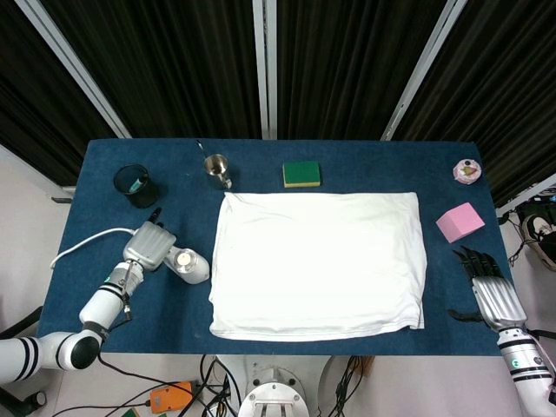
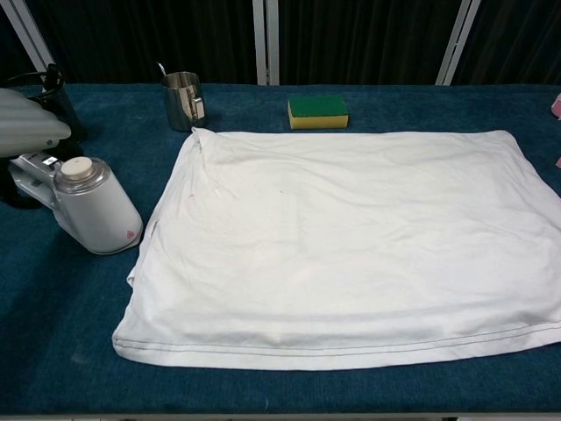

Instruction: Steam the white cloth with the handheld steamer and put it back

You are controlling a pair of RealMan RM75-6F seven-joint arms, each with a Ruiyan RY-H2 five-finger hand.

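Observation:
The white cloth (image 1: 317,265) lies spread flat over the middle of the blue table (image 1: 104,295); the chest view shows the cloth (image 2: 351,246) with soft wrinkles. The white handheld steamer (image 1: 189,265) stands upright just off the cloth's left edge. My left hand (image 1: 148,248) covers its handle from the left, fingers curled down around it. In the chest view the steamer (image 2: 96,206) shows its round cap, and my left hand (image 2: 26,118) sits at the frame's left edge over the handle. My right hand (image 1: 491,294) rests near the table's front right corner, holding nothing, fingers straight.
A white cord (image 1: 87,243) runs left from the steamer. A black cup (image 1: 135,185) stands behind my left hand. A metal cup (image 1: 217,168) and a green sponge (image 1: 301,174) sit behind the cloth. A pink block (image 1: 460,222) and a small round object (image 1: 467,171) are at the right.

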